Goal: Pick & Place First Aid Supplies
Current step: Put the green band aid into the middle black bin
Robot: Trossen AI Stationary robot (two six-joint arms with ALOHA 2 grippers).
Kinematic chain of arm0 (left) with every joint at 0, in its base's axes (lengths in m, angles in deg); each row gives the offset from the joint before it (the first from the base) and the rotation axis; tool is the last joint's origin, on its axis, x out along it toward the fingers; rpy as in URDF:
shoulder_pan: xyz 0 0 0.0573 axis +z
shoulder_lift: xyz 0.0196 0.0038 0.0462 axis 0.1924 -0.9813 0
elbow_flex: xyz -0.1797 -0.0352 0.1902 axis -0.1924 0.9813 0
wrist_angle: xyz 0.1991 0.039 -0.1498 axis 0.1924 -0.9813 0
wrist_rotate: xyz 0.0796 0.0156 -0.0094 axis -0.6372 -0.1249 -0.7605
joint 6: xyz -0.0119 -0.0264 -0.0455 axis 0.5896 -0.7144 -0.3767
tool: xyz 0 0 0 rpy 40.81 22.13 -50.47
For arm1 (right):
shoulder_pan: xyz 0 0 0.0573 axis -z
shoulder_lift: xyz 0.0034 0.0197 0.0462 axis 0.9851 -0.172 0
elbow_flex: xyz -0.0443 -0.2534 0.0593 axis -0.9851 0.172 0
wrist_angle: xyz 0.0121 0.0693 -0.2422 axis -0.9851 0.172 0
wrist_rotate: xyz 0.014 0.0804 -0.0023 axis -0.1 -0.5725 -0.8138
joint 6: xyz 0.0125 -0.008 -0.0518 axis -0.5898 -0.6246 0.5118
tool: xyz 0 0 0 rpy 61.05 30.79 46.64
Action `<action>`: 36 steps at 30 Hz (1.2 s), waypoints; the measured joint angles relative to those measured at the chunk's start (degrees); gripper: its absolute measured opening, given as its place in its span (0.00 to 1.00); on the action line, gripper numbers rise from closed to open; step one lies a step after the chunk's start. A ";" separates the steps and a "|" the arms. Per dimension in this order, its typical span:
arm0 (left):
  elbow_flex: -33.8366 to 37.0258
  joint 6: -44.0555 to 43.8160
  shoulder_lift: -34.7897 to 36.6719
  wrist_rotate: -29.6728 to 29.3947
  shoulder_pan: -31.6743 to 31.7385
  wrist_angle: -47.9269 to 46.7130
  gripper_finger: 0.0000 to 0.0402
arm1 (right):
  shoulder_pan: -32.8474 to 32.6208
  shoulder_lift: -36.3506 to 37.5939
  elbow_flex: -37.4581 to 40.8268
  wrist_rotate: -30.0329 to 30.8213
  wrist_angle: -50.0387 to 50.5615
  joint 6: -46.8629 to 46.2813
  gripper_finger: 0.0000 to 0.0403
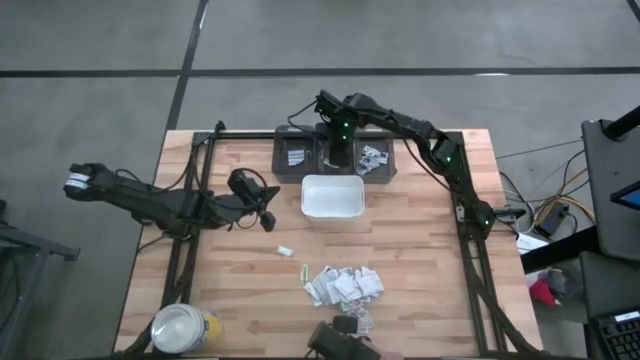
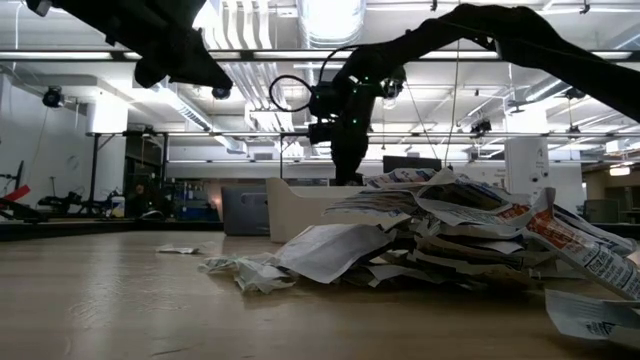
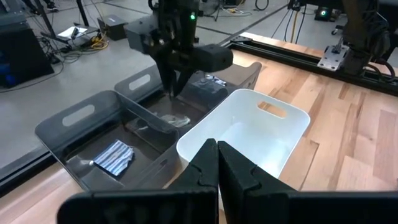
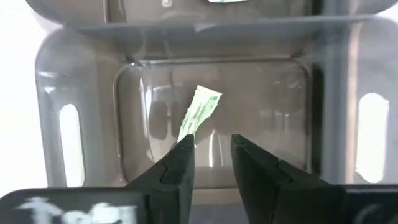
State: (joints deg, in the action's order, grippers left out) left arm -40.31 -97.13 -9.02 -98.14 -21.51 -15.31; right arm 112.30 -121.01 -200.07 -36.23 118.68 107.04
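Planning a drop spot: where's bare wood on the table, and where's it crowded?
Free: the wood right of the white rectangular tray, up to the right arm's rail. Also the strip between the yellow white-lidded jar and the pile of small paper packets. Crowded: that pile, and the grey bins under the right gripper.

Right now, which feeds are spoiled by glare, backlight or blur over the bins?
Right wrist view: glare washes the grey bin's walls, but the green-printed packet reads. Low view: ceiling lights silhouette both arms; near edge of the packet pile is soft. High view: evenly lit. Left wrist view: own fingers blurred.
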 joint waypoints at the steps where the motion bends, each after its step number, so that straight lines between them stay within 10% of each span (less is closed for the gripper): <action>1: 0.00 0.00 0.00 -0.01 0.00 -0.07 0.00 | 0.00 0.01 -0.58 -0.01 0.44 -0.04 0.27; 20: 0.00 -7.86 -0.04 1.29 -0.04 -4.86 0.00 | -1.00 2.41 -9.29 -0.03 9.39 -3.84 0.26; 36: 0.00 -6.83 -5.29 26.00 -0.15 -7.44 0.00 | -4.97 11.23 -9.15 -12.08 13.17 -7.53 0.19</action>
State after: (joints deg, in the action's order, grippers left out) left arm -40.31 -103.96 -14.31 -72.14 -21.66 -22.74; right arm 107.33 -109.78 -209.22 -48.32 131.85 99.51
